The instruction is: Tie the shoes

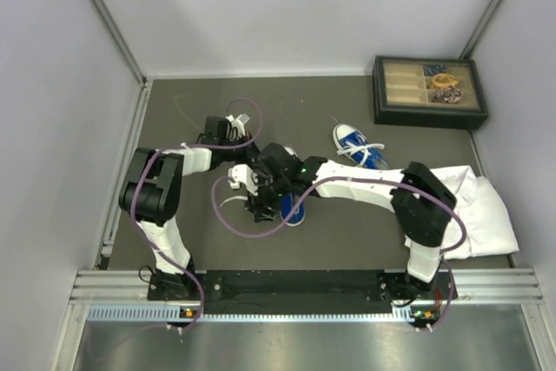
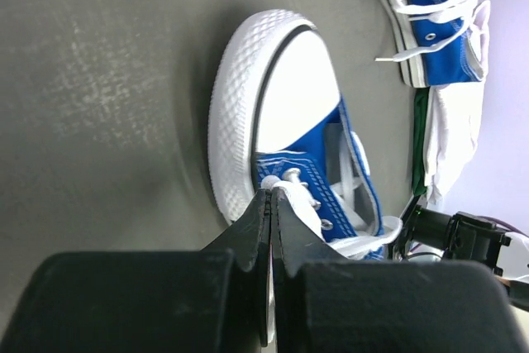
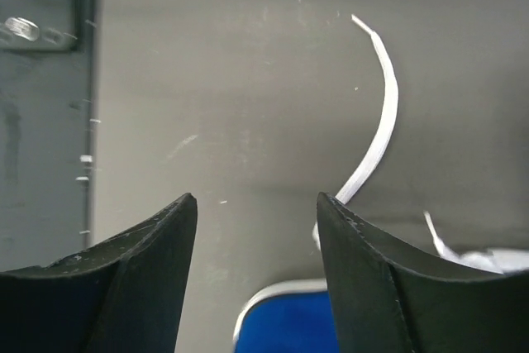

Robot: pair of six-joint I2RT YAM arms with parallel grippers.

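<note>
step: lacing work on the near shoe (image 2: 306,146). no knot or bow on it, so i'd say tying has barely begun
near shoe spot: on the dark table (image 1: 347,241) between the two arms, mostly hidden under the wrists from the top camera
far shoe (image 1: 356,145): well apart, further back and to the right, near the white cloth (image 1: 473,206), laces loose
left gripper (image 2: 273,196): clenched shut right at the near shoe's eyelets. looks like it's nipping a bit of lace, can't swear to it
right gripper (image 3: 256,204): spread open, nothing in it, hanging just over the shoe's edge
loose lace (image 3: 382,97): curls away flat on the table beyond the right fingers
next move: my guess, right drops low onto that lace and pinches it, then crosses it over the left's side. thin floppy strand, easy to miss
</note>
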